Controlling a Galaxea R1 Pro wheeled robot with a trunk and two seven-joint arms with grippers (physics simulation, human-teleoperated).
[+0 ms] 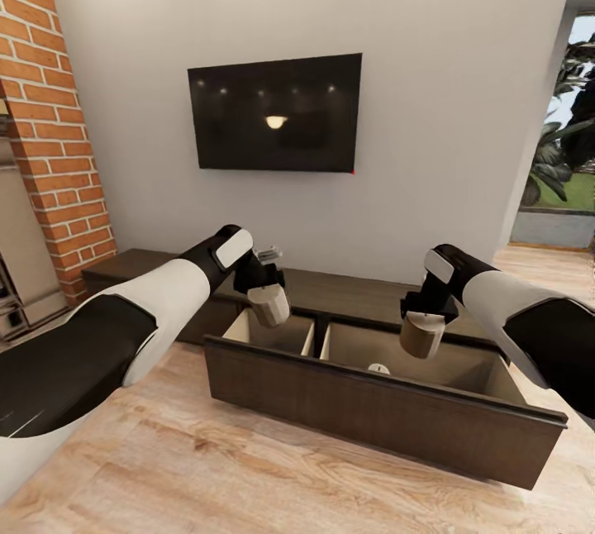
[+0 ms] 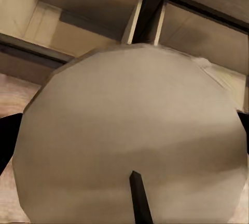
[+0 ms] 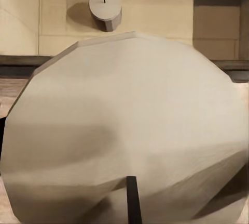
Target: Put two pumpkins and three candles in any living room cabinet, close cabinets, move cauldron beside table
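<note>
Head view: each gripper, left (image 1: 266, 296) and right (image 1: 422, 326), grasps a candle that hides its fingers; a third candle (image 1: 378, 369) peeks above the open cabinet (image 1: 372, 414) drawer's front.

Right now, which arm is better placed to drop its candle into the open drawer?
Probably the right: its pincer holds a candle over the right compartment, where another candle lies. The left pincer holds its candle near the left compartment's front edge.

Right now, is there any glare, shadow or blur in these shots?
Head view: ceiling lights glare on the TV screen. Right wrist view: the held candle looms soft-edged; the candle in the drawer casts a shadow. Left wrist view: close candle blurry.
</note>
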